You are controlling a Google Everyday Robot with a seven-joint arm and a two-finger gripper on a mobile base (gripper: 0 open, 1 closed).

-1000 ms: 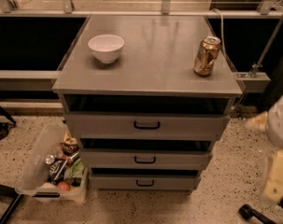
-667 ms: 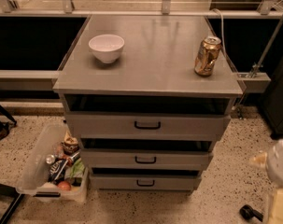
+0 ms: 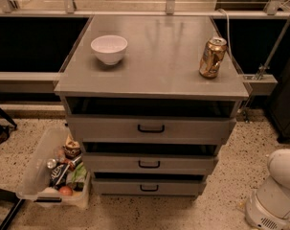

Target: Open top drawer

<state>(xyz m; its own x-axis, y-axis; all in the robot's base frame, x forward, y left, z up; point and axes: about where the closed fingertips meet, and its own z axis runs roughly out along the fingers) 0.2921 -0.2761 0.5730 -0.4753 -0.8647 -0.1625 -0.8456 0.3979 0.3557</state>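
Note:
The top drawer (image 3: 106, 128) is the widest grey front of the cabinet, just under the tabletop. Its small black bar handle (image 3: 150, 128) sits at the centre. A dark gap shows between the front's upper edge and the tabletop. The two narrower drawers (image 3: 111, 164) (image 3: 111, 187) lie below it, each set further back. Of the arm, a white rounded part (image 3: 278, 190) shows, at the bottom right, low near the floor and well right of the drawers. The gripper itself is just in view at the bottom edge.
On the grey cabinet top (image 3: 159, 66) stand a white bowl (image 3: 109, 48) at the left and a golden can (image 3: 212, 57) at the right. A clear plastic bin (image 3: 37, 176) of snacks and odds sits on the speckled floor left of the drawers. Dark shelving runs behind.
The white arm part has sunk from beside the cabinet's right edge down into the bottom right corner. The drawers, bowl and can have not moved.

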